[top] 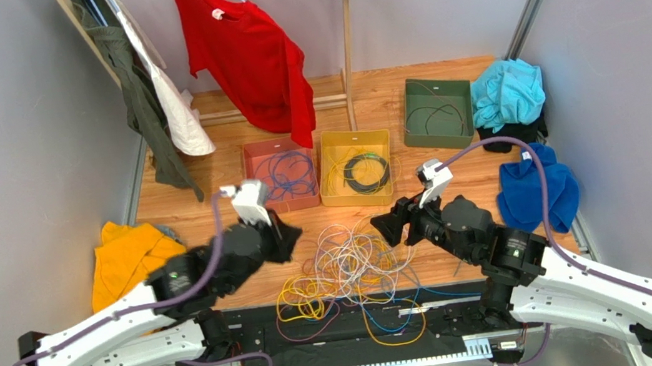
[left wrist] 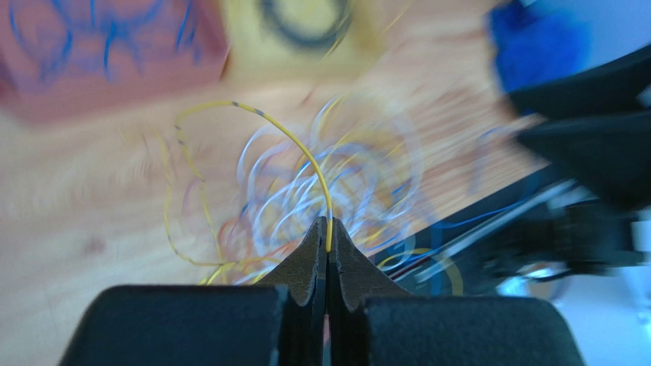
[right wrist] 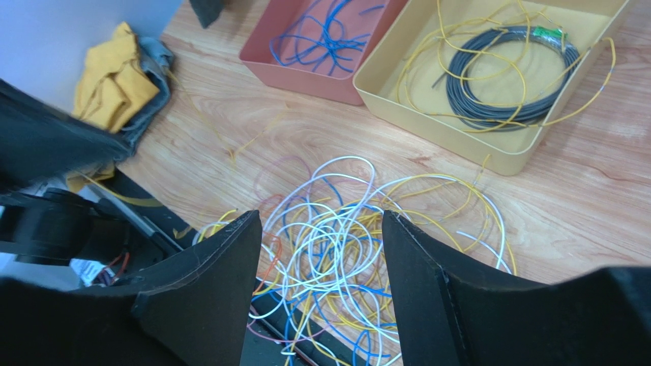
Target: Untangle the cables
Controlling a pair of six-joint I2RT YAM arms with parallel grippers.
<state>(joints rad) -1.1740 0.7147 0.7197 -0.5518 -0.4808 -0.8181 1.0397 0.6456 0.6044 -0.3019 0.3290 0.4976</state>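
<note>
Yellow cable point(left wrist: 306, 156) sits pinched in the left gripper point(left wrist: 328, 229); right gripper point(right wrist: 321, 219) hangs parted over cables point(right wrist: 428, 200) at table point(right wrist: 596, 217) edge.

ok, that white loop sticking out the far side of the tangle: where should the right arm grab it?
I'd grip the white loop at its far crown: there it lies alone on bare table, clear of the tangle. Come straight down, jaws across the wire.

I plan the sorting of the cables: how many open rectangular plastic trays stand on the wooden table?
3. A salmon-red tray with blue wires at centre, a yellow tray just right of it, a dark green tray farther right. The hanging red shirt may hide more.
</note>
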